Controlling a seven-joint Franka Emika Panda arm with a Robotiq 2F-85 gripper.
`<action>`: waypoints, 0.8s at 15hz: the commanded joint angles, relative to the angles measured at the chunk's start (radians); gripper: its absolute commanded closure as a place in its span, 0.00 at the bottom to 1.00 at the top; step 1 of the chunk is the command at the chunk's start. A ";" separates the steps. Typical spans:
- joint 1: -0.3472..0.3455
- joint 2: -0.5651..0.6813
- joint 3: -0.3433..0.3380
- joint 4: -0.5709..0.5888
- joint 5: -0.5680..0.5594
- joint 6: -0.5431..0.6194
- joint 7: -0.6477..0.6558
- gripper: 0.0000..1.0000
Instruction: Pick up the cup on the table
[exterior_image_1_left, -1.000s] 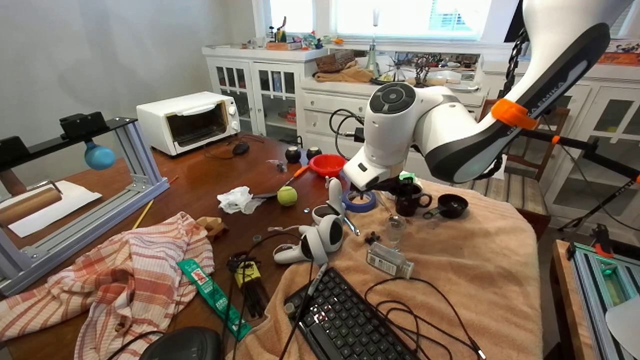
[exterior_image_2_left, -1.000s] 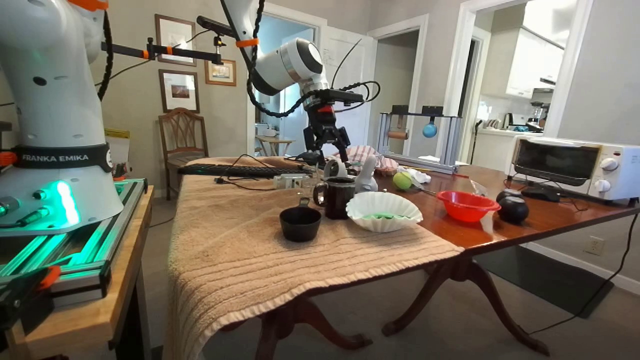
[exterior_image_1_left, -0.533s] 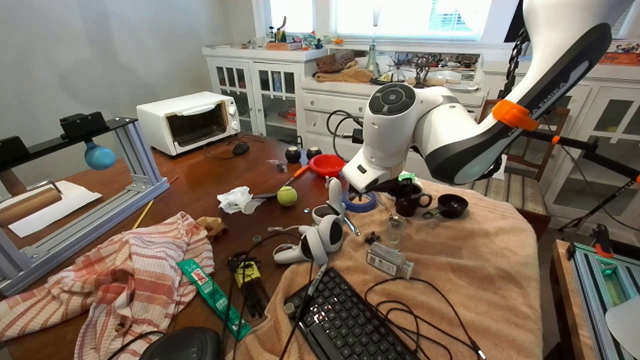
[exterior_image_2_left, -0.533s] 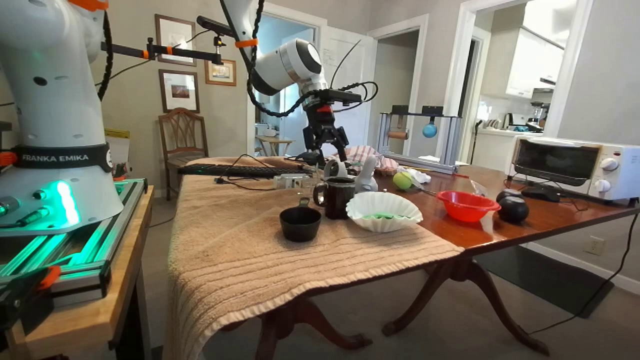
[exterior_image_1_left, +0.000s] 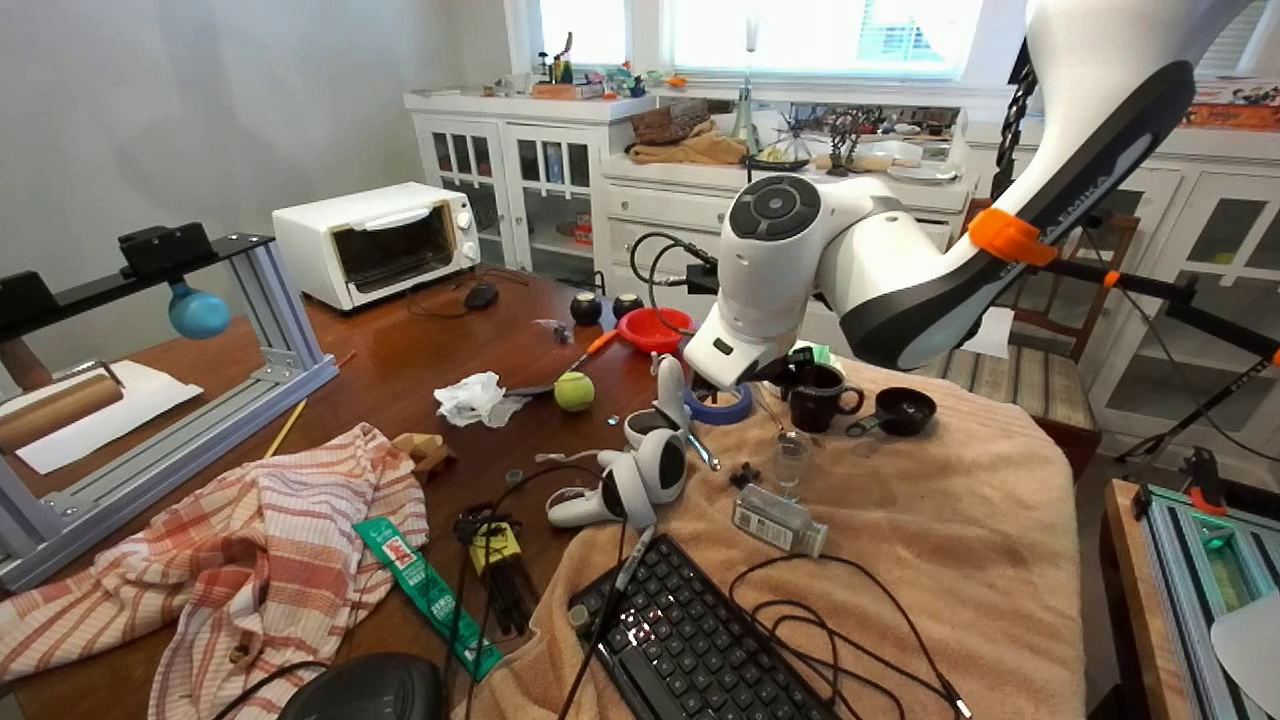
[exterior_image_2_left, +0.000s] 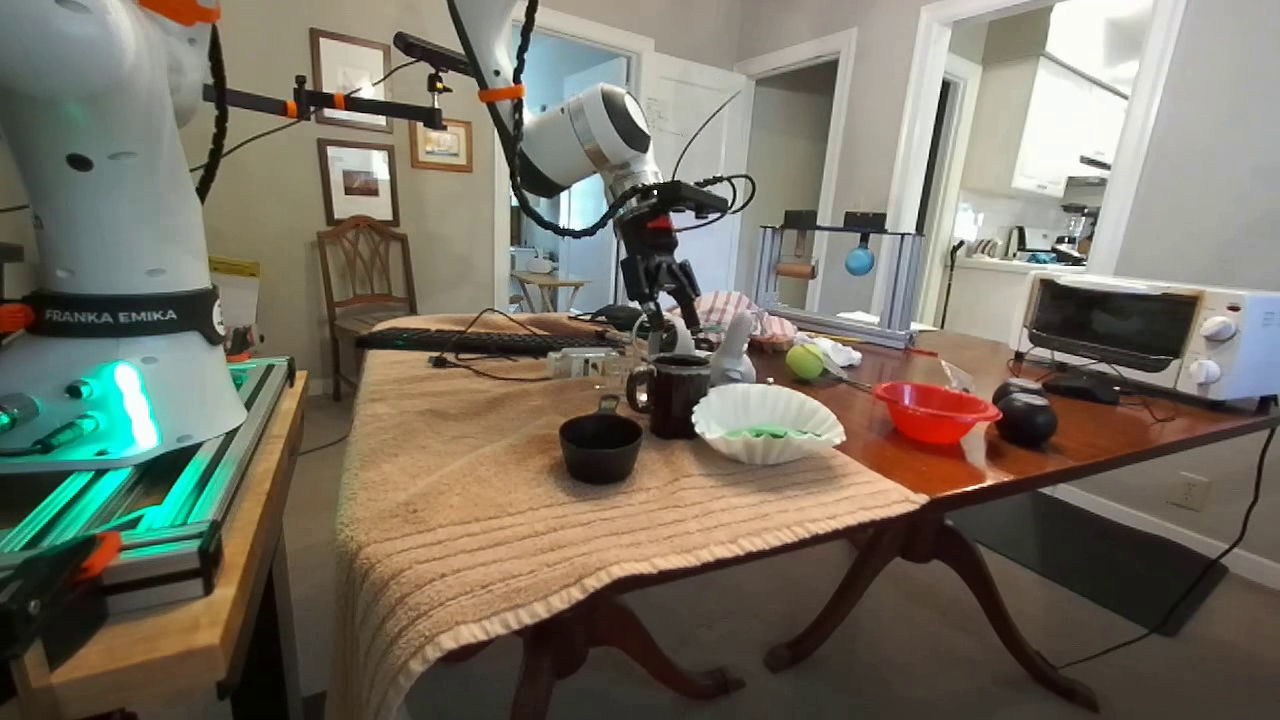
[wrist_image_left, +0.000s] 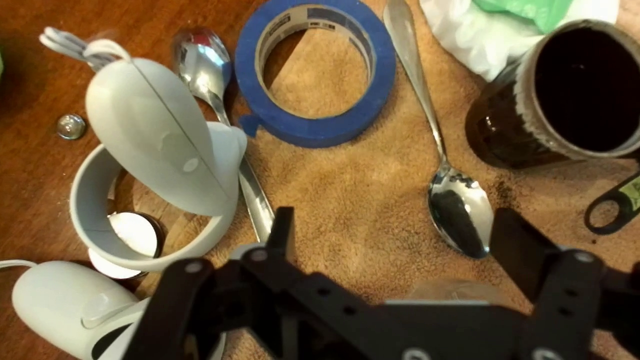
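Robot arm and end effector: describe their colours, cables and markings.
The robot arm is white and rounded, with black panels, orange bands and a black ribbed cable. A dark base collar reads FRANKA EMIKA. The end effector is black with jointed fingers.

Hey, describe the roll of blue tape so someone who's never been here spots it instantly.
Find the dark wooden table, then the edge of the tan towel covering one end. Straddling that edge, the roll of tape lies flat between two silver spoons. Its blue ring stands out from the white controllers nearby.
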 joint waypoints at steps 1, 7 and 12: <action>-0.022 0.096 0.006 0.079 0.020 0.019 -0.107 0.00; -0.010 0.185 0.033 0.171 0.036 -0.002 -0.229 0.01; 0.005 0.223 0.046 0.199 0.056 -0.009 -0.230 0.15</action>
